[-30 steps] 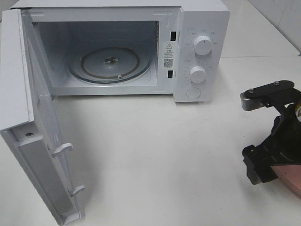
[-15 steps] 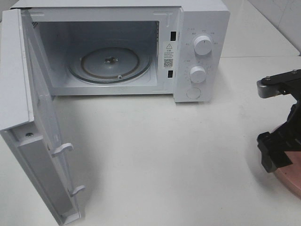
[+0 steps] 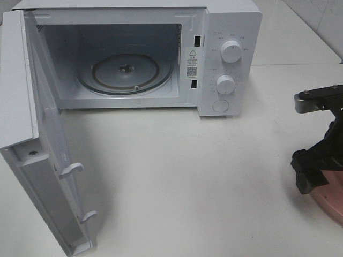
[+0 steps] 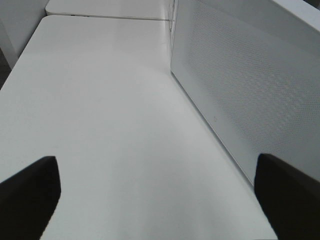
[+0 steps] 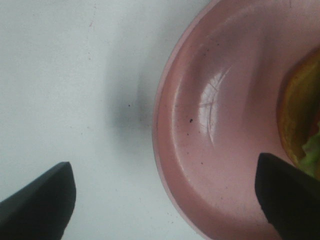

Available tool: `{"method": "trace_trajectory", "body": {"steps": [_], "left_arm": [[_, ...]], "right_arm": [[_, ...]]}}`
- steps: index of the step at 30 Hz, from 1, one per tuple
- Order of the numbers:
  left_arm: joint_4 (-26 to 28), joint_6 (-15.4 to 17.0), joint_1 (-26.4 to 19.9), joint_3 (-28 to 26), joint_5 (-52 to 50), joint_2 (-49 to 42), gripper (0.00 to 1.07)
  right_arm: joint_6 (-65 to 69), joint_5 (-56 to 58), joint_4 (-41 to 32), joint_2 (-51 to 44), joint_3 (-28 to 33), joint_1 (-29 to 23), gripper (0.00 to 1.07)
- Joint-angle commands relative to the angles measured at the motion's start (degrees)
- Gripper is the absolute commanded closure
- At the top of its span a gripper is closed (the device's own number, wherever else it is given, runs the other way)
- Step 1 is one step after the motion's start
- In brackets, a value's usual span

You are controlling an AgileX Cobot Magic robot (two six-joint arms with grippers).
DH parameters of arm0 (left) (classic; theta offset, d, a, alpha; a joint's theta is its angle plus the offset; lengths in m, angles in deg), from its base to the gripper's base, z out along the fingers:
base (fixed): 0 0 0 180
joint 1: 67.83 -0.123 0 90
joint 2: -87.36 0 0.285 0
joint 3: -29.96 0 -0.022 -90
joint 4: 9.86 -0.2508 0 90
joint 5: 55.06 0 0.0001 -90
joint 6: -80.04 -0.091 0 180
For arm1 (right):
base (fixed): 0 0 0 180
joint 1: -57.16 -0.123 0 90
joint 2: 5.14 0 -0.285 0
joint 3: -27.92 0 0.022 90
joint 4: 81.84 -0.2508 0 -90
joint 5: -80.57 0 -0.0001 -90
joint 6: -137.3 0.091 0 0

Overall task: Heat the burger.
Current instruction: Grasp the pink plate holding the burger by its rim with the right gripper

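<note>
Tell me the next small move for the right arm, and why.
Probably lower the open right pincer and close it on the rim of the pink plate. That rim lies between its fingers, the burger sits on the plate, and the door of the microwave already stands open.
</note>
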Motion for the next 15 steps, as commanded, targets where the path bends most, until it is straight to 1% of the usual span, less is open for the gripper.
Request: {"method": "trace_trajectory", "body": {"steps": [1,4,6,8,15], "left_arm": [[0.34,-0.06,-0.11,0.17,-0.86,-0.97,0.09],[0.34,-0.06,-0.11,0.17,-0.86,-0.97,0.09],[0.34,-0.06,-0.11,0.17,-0.86,-0.97,0.09],[0.34,-0.06,-0.11,0.17,-0.86,-0.97,0.09],[0.34,-0.06,-0.11,0.17,-0.86,-0.97,0.09]], "right_arm": [[-0.11,-1.15,-0.11,1.09,-0.23,0.23,0.17],[0.06,-4.30,-1.38,3.72,-0.23,0.23,0.18],[0.06,-4.70,-1.38,4.24,-0.23,0.23,0.18],[0.74,-7.05,-1.15,6.76,-0.23,0.23,0.19],[2.01,-9.34,-0.57,8.82,-0.23,0.23,0.20]]}}
